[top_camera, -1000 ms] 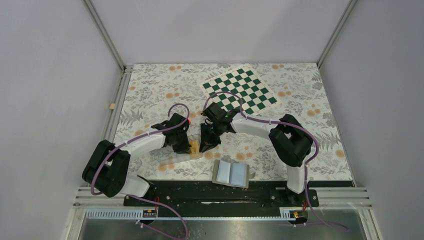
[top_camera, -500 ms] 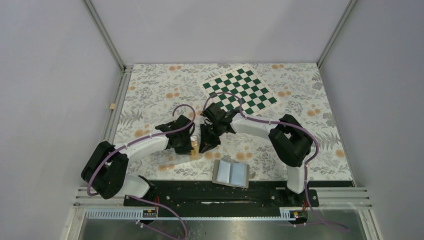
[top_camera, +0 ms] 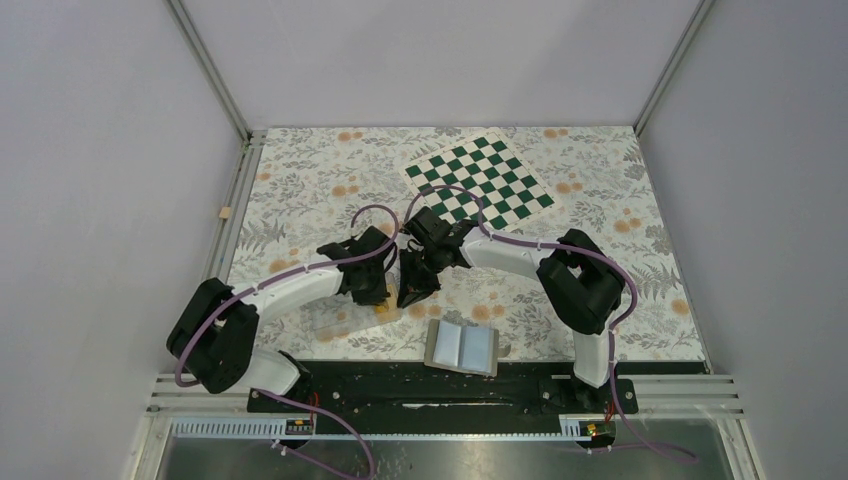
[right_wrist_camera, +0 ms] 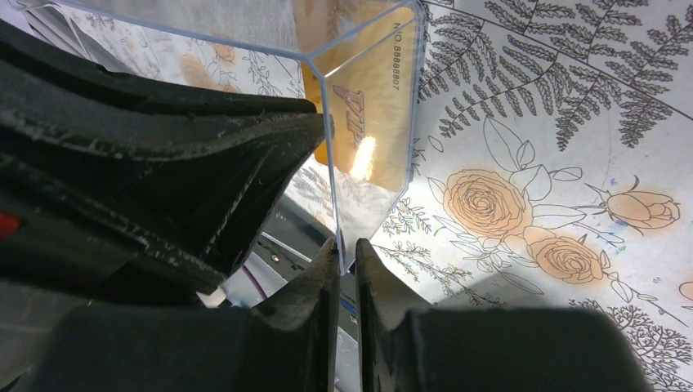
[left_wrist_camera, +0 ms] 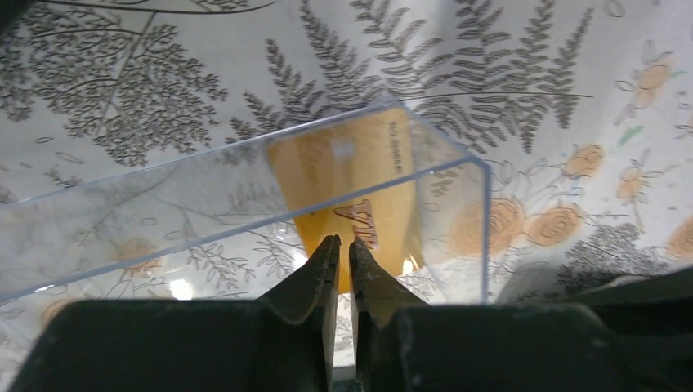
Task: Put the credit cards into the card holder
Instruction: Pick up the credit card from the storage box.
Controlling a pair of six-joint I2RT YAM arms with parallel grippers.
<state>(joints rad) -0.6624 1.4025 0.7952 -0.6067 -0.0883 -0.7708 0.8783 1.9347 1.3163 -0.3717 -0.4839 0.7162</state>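
Observation:
An orange-yellow credit card (left_wrist_camera: pixel 351 184) marked VIP leans inside the right end of a clear plastic tray (left_wrist_camera: pixel 163 214). My left gripper (left_wrist_camera: pixel 344 243) is shut to a thin slit just in front of the card's lower edge, with nothing between its fingertips. The right gripper (right_wrist_camera: pixel 346 245) is shut on the tray's (right_wrist_camera: pixel 329 122) clear corner wall, and the card (right_wrist_camera: pixel 359 106) shows through it. From above, both grippers, left (top_camera: pixel 380 297) and right (top_camera: pixel 408 293), meet at the tray's (top_camera: pixel 338 318) right end. The grey card holder (top_camera: pixel 462 347) lies open near the front edge, apart from both.
A green-and-white chessboard (top_camera: pixel 478 180) lies at the back right of the flowered table cloth (top_camera: pixel 300 180). The left gripper's black body (right_wrist_camera: pixel 122 147) fills the left of the right wrist view, close to the right fingers.
My left gripper has moved slightly up at the tray, still close to the right gripper. The right gripper has stayed on the tray's wall.

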